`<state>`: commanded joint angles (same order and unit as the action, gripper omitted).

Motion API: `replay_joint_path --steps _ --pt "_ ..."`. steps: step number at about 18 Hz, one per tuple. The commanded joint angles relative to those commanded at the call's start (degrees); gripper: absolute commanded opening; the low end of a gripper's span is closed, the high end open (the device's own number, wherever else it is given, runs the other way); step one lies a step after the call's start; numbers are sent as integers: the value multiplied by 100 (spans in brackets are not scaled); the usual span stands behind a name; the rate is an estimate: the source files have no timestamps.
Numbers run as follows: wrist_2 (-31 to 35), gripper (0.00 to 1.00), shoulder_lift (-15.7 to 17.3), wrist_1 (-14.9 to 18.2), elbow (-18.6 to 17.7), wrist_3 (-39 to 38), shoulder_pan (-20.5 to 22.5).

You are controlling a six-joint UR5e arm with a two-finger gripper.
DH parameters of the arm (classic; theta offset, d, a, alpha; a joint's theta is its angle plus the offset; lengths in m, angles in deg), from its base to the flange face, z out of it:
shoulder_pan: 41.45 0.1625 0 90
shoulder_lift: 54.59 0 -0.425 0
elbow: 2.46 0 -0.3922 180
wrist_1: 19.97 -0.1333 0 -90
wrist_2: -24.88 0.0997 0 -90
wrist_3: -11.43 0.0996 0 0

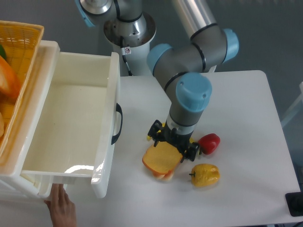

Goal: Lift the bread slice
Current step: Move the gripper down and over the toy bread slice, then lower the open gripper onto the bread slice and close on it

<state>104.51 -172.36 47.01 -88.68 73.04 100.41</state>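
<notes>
The flat, squarish plastic toy bread slice (162,160), pale yellow-orange on its face with a darker orange crust rim, lies on the white surface (246,118) just left of the yellow plastic toy pepper (205,175), apart from it. It sits turned like a diamond, one corner toward the front edge of the surface and the opposite corner tucked under the arm; being nearly square, it has no clear long axis. Its face is smooth and slightly glossy, and the rim shows as a deeper orange band along the lower left edge, with a pinkish patch at the bottom corner, where I cannot tell whether another piece lies beneath. The black two-finger tool (173,140) is directly over the slice's upper part, up and to the left of the yellow pepper; its dark parts show on both sides of the slice, but whether the fingers are apart, together or gripping the toast cannot be told from this view. A red plastic toy pepper (209,143) lies just behind the yellow pepper, close beside the tool's right part. Well to the left of the yellow pepper stands a white plastic bin (111,94) with a black handle (117,124), and a yellow woven basket (21,42) sits at the far left. A human hand (61,208) shows at the bin's lower front corner.
</notes>
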Motion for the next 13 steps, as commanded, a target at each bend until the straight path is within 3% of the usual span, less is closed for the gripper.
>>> replay_joint_path --steps 13 --pt "0 100 -439 -290 105 439 -26"
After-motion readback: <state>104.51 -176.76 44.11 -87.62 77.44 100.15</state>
